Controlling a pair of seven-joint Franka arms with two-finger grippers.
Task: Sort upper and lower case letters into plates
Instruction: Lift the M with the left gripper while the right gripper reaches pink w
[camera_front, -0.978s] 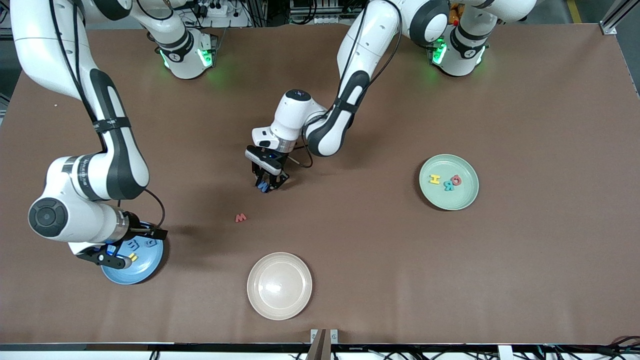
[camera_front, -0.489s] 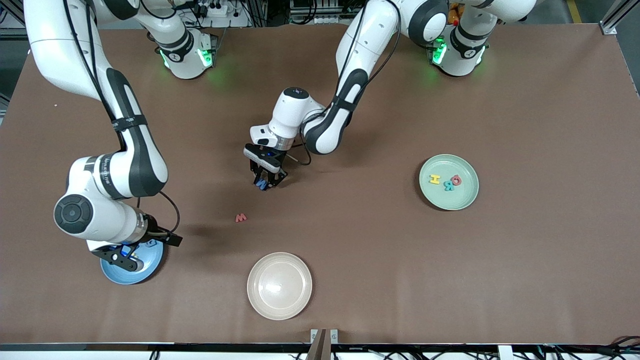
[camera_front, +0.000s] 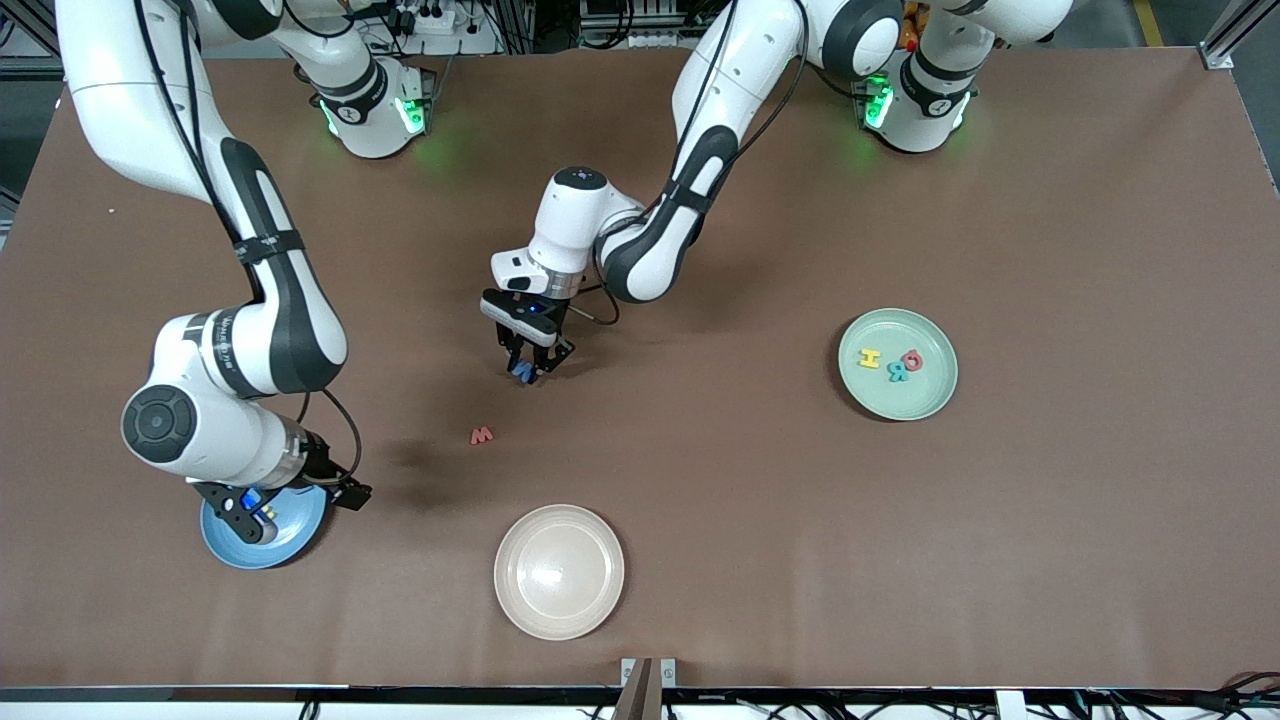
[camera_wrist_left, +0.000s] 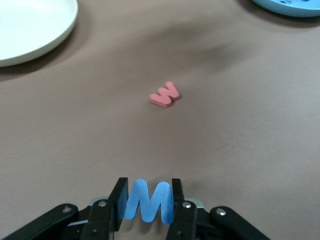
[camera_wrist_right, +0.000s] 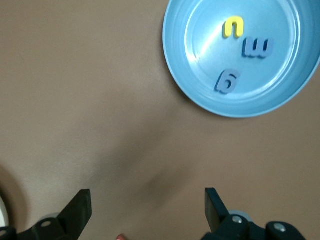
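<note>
Left gripper (camera_front: 524, 374) has its jaws clamped on a blue W (camera_wrist_left: 147, 201) over the table (camera_front: 1050, 520), while the right gripper (camera_wrist_right: 147, 210) hangs wide open by the blue plate (camera_wrist_right: 200, 95).

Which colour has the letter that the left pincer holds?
Blue: the letter W in the left pincer, clearest in the left wrist view.

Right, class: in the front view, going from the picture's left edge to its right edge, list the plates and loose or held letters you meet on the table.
blue plate → red letter → blue letter held in the left gripper → cream plate → green plate
</note>
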